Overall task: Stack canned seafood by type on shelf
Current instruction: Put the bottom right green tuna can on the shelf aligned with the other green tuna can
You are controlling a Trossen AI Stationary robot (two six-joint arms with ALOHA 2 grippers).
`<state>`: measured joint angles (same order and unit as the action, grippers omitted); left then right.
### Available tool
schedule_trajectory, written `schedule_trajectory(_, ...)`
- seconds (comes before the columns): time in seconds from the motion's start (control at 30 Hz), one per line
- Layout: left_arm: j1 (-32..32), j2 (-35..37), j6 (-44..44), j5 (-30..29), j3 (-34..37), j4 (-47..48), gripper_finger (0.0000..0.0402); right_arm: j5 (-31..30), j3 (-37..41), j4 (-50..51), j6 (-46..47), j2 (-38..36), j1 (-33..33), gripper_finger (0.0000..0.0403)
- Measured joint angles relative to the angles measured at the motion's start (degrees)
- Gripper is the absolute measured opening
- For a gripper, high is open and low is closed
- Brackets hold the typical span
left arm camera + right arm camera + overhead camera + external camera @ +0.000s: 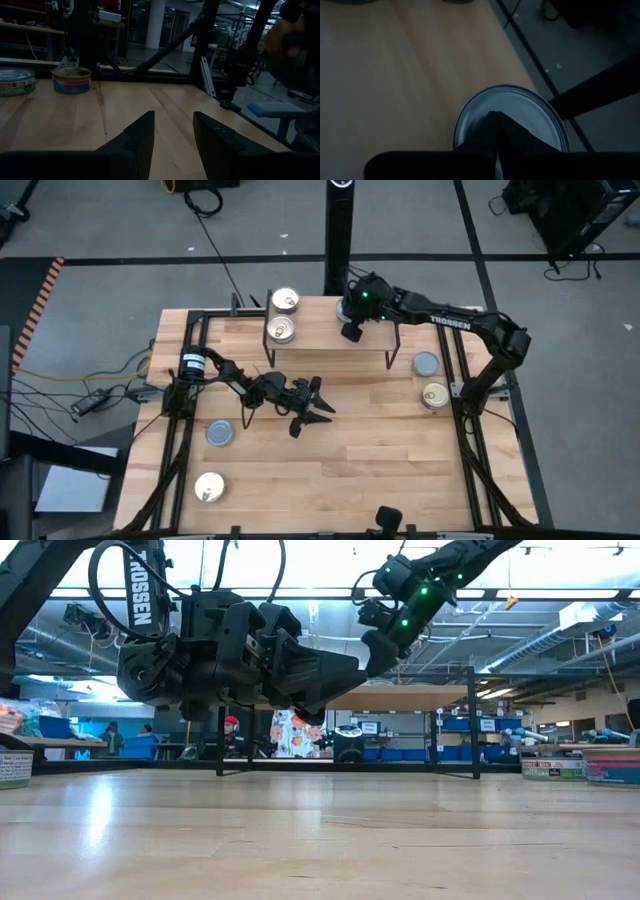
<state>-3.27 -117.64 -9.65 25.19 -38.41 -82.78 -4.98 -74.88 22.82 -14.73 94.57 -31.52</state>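
The shelf (330, 345) stands at the table's far middle. Two gold-lidded tins (285, 301) (281, 330) rest on its left end. My right gripper (350, 332) hangs shut over the shelf's middle. In its wrist view the shut fingertips (495, 120) are right above a blue-grey-lidded tin (530, 107), which rests on the shelf board (395, 75) near its edge. My left gripper (318, 402) is open, level and low over the table's middle, with nothing between its fingers (172, 117). My right gripper's shut fingers slant down from above over the blue-grey tin's lid (470, 120). The fingers themselves hide the spot, so I cannot tell whether they touch the lid. The tin lies flat on the shelf.
Loose tins lie flat on the table: a blue-grey one (220, 433) and a gold one (210, 487) near the left, a blue-grey one (427, 364) and a gold one (435, 395) at the right. The last two also show ahead of my left gripper (71, 80) (15, 82). Bare wood fills the near middle.
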Motion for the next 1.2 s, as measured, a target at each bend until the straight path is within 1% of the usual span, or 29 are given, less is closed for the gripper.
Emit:
schedule_trajectory(0.1, 0.0, 0.0, 0.0, 0.17, 0.0, 0.0, 0.0142, 0.53, -1.97, 4.29, 1.36, -0.96, 0.48, 0.0012)
schedule_trajectory(0.3, 0.0, 0.0, -0.02, 0.26, 0.0, 0.0, 0.0142, 0.59, -6.58, 16.03, 3.24, -1.51, 2.09, 0.0014)
schedule_trajectory(0.47, 0.0, 0.0, -0.02, 0.27, 0.0, -0.03, 0.0142, -2.81, -6.78, 14.4, 5.17, -1.09, 2.74, 0.0011)
schedule_trajectory(0.67, 0.0, 0.0, -0.04, 0.28, -0.02, -0.07, 0.0142, -4.22, -6.79, 13.08, 7.46, -0.83, 2.57, 0.0005)
schedule_trajectory(1.1, 0.0, 0.0, -0.97, 0.43, -0.04, -0.11, 0.0142, -3.8, -6.76, 14.79, 8.35, 0.97, 2.12, 0.0003)
schedule_trajectory(1.2, -0.11, 0.0, -1.13, 0.17, -0.04, -0.12, 0.0131, -3.8, -6.77, 16.96, 8.4, 0.49, 2.14, 0.0003)
